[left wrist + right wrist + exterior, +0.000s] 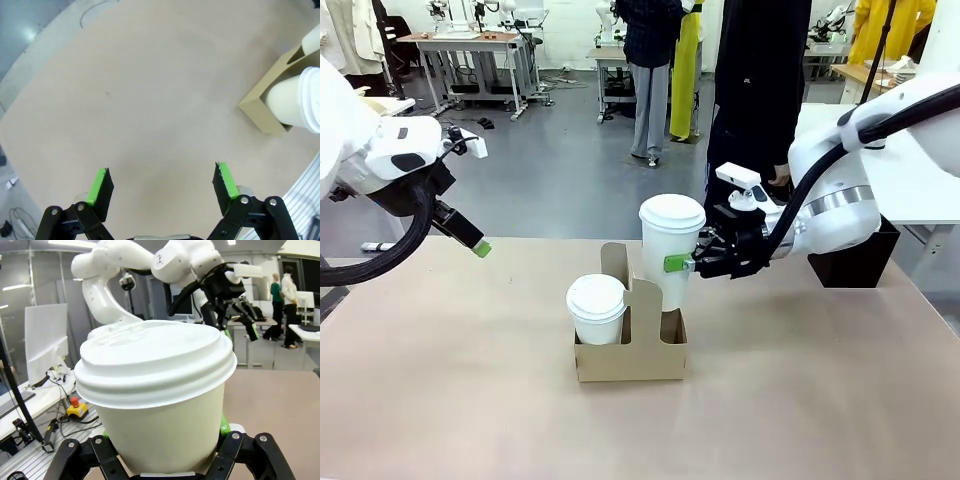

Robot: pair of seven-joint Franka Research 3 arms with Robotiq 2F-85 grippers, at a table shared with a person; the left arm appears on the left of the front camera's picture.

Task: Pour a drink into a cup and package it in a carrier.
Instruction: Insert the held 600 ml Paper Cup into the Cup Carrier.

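Right gripper (692, 262) is clamped on the lidded cup (671, 250), hovering over the carrier's (630, 345) right pocket, left gripper (480, 247) wide apart off to the left; thin paper probably dents easily, so I'd squeeze gently mid-wall, below the lid.

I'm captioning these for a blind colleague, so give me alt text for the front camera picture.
The right gripper holds a lidded white paper cup upright, its base at the right-hand pocket of a brown cardboard carrier on the table. A second lidded cup already sits in the left-hand pocket. The left gripper hangs open and empty at the table's far left.
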